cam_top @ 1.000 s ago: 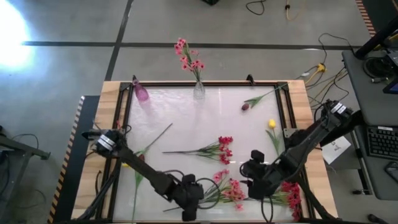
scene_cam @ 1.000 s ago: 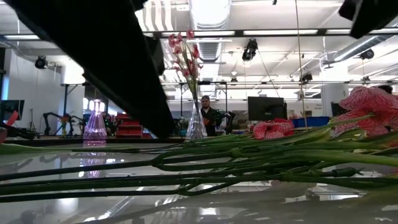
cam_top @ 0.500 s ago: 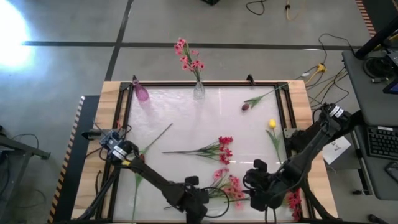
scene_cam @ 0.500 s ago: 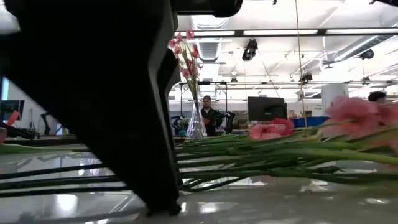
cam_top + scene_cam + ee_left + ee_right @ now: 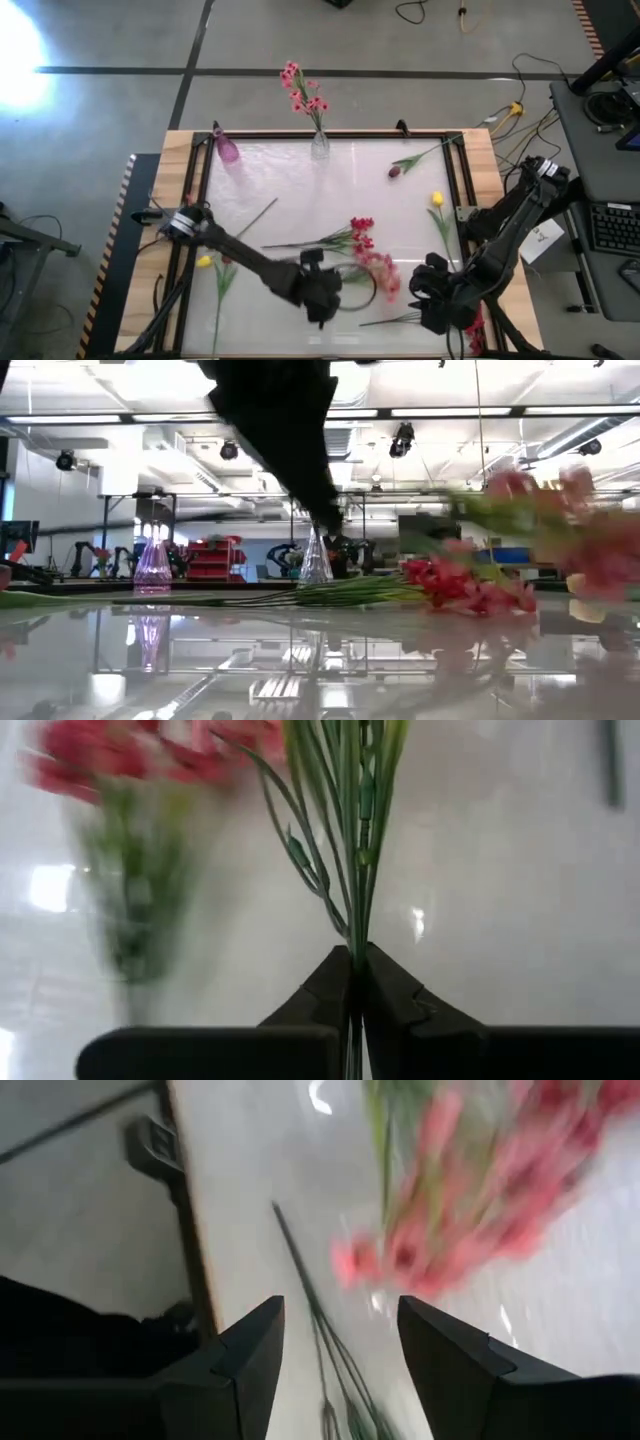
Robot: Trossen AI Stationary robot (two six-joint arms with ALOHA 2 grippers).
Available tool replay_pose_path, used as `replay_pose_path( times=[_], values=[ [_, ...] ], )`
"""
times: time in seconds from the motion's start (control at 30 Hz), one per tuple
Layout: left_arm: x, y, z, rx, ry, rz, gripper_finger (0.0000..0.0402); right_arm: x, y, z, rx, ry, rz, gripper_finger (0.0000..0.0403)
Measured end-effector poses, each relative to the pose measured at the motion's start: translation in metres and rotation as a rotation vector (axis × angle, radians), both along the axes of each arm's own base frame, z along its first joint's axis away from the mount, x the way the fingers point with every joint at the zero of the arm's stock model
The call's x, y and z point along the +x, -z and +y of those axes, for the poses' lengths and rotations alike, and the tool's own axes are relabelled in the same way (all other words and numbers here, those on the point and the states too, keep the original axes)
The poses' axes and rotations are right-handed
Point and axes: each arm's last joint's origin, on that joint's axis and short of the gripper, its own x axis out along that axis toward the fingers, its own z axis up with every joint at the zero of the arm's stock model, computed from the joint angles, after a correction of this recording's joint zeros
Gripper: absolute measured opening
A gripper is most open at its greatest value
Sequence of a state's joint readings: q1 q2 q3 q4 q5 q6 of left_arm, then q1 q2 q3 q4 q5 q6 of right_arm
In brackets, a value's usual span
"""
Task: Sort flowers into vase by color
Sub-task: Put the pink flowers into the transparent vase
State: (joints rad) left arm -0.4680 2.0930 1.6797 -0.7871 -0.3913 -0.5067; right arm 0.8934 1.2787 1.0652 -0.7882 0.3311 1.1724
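My left gripper (image 5: 320, 298), near the table's front middle, is shut on the green stems of a pink flower spray (image 5: 380, 270). Its blossoms show blurred in the low view (image 5: 560, 530). My right gripper (image 5: 440, 300) stands open at the front right, with nothing held between its fingers (image 5: 335, 1360). A red spray (image 5: 355, 236) lies flat mid-table. More red blossoms (image 5: 472, 325) lie by the right gripper. A clear vase (image 5: 320, 147) holding pink flowers (image 5: 303, 90) and a purple vase (image 5: 228, 150) stand at the far edge. My left gripper pinches a bundle of several thin green stems (image 5: 354, 935) of the pink spray between its two fingers. The fingers slant down, and the stems run on past their tips along the line they point. The blossom end is raised off the table.
A yellow bud (image 5: 437, 200) and a dark-red bud (image 5: 395, 171) lie on their stems at the right. Another yellow bud (image 5: 204, 262) lies at the left. A loose green stem (image 5: 258, 214) rests left of centre. A black frame (image 5: 205, 200) rims the white tabletop.
My left gripper has shut on the pink spray's stems, then risen and gone toward the far edge. The spray's blossoms have lifted off the table and swung toward the middle. My right gripper has drawn back toward the table's near right corner.
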Motion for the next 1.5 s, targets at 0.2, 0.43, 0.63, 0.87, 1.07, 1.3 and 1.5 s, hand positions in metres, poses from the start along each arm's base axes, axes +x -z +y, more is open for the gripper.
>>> replay_pose_path(
  times=[0.2, 0.43, 0.63, 0.87, 1.07, 1.3, 1.5],
  values=[
    [-0.015, -0.043, 0.051, -0.085, -0.083, -0.273, 0.0000, -0.002, 0.041, -0.001, 0.071, 0.021, -0.033, 0.0216],
    [-0.048, -0.056, 0.089, -0.260, -0.130, -0.737, 0.0000, 0.026, 0.052, -0.015, 0.026, 0.153, -0.380, 0.0240],
    [-0.072, -0.053, 0.101, -0.370, -0.087, -1.115, 0.0000, 0.074, 0.018, -0.052, -0.079, 0.258, -0.686, 0.0255],
    [-0.090, -0.057, 0.107, -0.436, -0.072, -1.391, 0.0000, 0.106, -0.019, -0.100, -0.069, 0.368, -0.996, 0.0258],
    [-0.087, -0.072, 0.110, -0.392, -0.030, -1.470, 0.0000, 0.120, -0.039, -0.126, -0.006, 0.339, -1.050, 0.0255],
    [-0.076, -0.081, 0.121, -0.354, -0.042, -1.470, 0.0000, 0.129, -0.077, -0.136, -0.015, 0.226, -1.137, 0.0249],
    [-0.067, -0.082, 0.126, -0.353, -0.008, -1.453, 0.0000, 0.132, -0.084, -0.146, -0.036, 0.262, -1.102, 0.0239]
  ],
)
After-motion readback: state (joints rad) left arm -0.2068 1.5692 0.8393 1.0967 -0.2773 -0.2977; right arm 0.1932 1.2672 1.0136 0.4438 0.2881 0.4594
